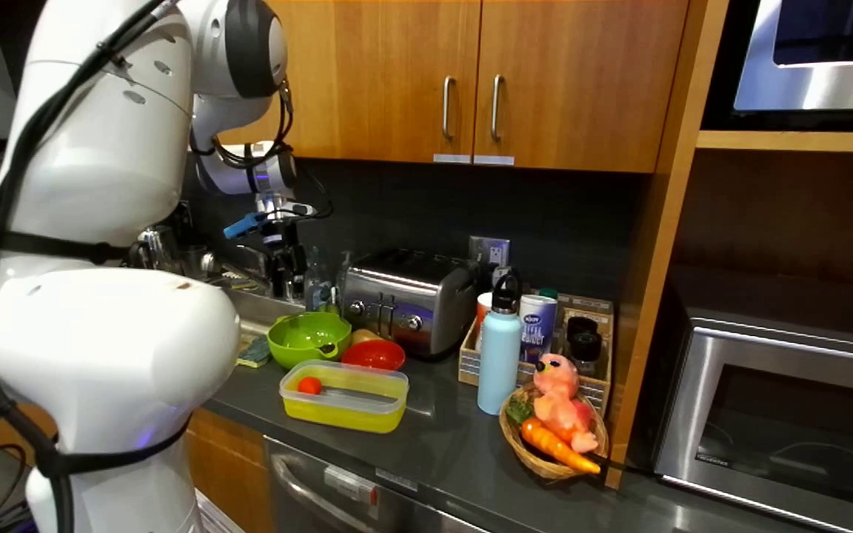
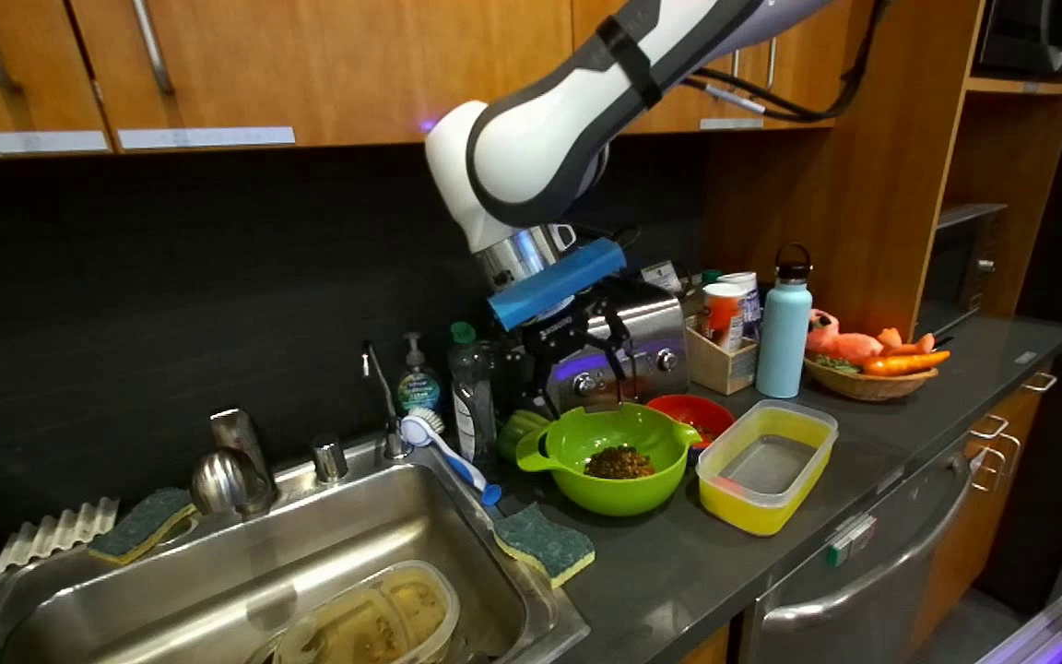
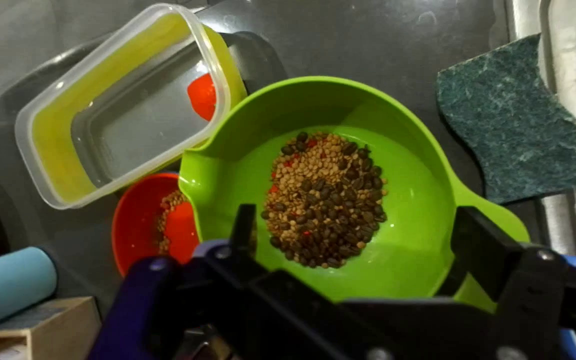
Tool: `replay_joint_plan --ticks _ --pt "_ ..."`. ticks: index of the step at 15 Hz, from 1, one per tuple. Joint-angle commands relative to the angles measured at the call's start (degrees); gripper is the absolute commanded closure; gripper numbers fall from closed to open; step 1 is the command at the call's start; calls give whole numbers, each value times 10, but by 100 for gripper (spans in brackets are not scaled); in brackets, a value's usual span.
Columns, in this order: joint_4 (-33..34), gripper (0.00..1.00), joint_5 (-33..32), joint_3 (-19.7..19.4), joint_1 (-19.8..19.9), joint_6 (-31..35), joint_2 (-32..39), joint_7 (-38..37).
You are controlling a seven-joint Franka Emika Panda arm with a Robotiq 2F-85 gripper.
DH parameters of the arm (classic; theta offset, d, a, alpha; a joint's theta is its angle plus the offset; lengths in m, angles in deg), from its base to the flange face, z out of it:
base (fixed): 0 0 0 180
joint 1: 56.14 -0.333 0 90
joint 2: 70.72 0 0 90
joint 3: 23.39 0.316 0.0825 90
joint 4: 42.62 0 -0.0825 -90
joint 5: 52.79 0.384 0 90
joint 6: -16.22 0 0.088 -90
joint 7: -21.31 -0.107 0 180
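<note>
At the left in an exterior view lies the steel sink [image 2: 245, 558], with a green sponge [image 2: 545, 539] against its rim. Next, on the dark tabletop [image 2: 651, 581], the lime-green bowl [image 2: 619, 498] stands upright, just under the fingers [image 3: 488, 245]. These are spread wide with nothing gripped between them; whether either one touches the bowl cannot be told. As far as can be judged, the bowl is already loaded: a heap [image 3: 325, 200] of pale grains and dark beans, flecked with red, covers the middle of its floor, while the bowl itself is not grasped. Its opening faces up, and its long axis runs from the handle [image 3: 501, 216], which points toward the sponge and the sink, to the pouring lip [image 3: 191, 182], which points toward the yellow container [image 2: 743, 512]. To the right, the red bowl [image 2: 674, 406] has some pale grain [image 3: 170, 202] left in it. Then come that container, with a red object [image 3: 203, 97] inside, a light blue bottle [image 2: 782, 346] and a wicker basket [image 2: 863, 385] bearing an orange carrot [image 2: 904, 364].
</note>
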Motion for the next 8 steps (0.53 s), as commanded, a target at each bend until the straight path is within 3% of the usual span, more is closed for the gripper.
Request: replay_joint_plan --ticks 1,8 --pt "109 0 -29 -9 -43 -54 72 63" --pt "214 0 -30 -19 -84 -48 152 208"
